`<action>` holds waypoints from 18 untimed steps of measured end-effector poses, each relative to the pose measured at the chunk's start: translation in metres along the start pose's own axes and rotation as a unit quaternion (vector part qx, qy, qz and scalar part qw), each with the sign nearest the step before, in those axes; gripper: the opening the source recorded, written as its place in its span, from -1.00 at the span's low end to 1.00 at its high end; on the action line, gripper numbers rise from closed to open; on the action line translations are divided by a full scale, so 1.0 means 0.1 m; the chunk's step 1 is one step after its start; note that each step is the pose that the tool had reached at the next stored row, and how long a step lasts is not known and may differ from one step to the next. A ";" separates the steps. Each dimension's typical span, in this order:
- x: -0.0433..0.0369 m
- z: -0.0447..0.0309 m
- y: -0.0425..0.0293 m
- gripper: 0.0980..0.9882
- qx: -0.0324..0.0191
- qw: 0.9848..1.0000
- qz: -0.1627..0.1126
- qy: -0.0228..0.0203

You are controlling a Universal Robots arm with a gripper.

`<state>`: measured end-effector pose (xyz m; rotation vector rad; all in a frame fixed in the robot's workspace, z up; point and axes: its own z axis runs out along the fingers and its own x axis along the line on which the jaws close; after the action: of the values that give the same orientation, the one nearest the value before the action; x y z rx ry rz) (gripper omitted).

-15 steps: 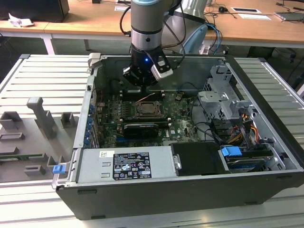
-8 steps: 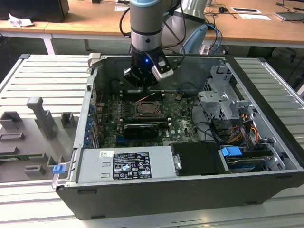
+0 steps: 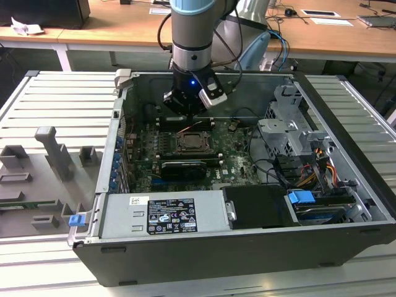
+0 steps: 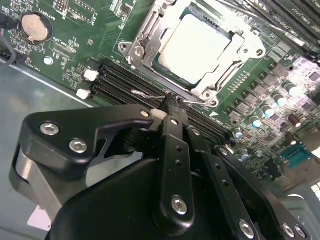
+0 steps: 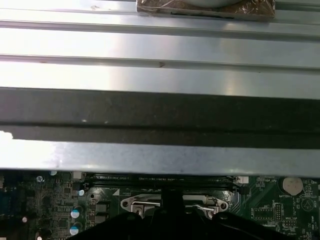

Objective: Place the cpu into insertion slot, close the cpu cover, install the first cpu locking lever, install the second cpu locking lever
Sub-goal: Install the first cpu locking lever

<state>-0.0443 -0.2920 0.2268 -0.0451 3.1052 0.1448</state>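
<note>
Taking the open computer case (image 3: 346, 185) as the landmark and reading across the exterior view from its left, a pale slatted work surface (image 3: 55, 99) with grey fixture blocks (image 3: 52, 151) lies outside the case's left wall. Inside, the green motherboard (image 3: 139, 145) covers the floor, and near its middle sits the insertion slot (image 3: 195, 143), a square socket with a metal rim. The gripper (image 3: 189, 106) hangs from the arm (image 3: 195, 31) low inside the case, just beyond the socket toward the case's rear wall, over the long black memory slots (image 4: 125, 82). In the second wrist view the cpu (image 4: 197, 47) lies flat in the socket, its pale metal top bright, with the cpu cover (image 4: 150, 37) lying down around it as a silvery frame; a thin wire locking lever (image 4: 145, 93) runs along the socket's near edge. The gripper's black fingers (image 4: 172, 107) are pressed together with no gap visible between them, their tip just beside that lever and the cover's edge, apart from the chip itself; whether they pinch the lever I cannot tell. Further right in the case stand a grey drive cage (image 3: 288, 133) and a bundle of coloured cables (image 3: 322, 170).
</note>
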 end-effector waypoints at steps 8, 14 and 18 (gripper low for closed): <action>-0.055 0.052 0.035 -0.98 0.000 1.000 0.000 0.000; -0.114 0.118 0.039 -0.98 0.000 1.000 0.000 0.000; -0.154 0.154 0.038 -0.98 0.000 1.000 0.000 0.000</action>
<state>-0.0285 -0.2863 0.2123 -0.0453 3.1053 0.1448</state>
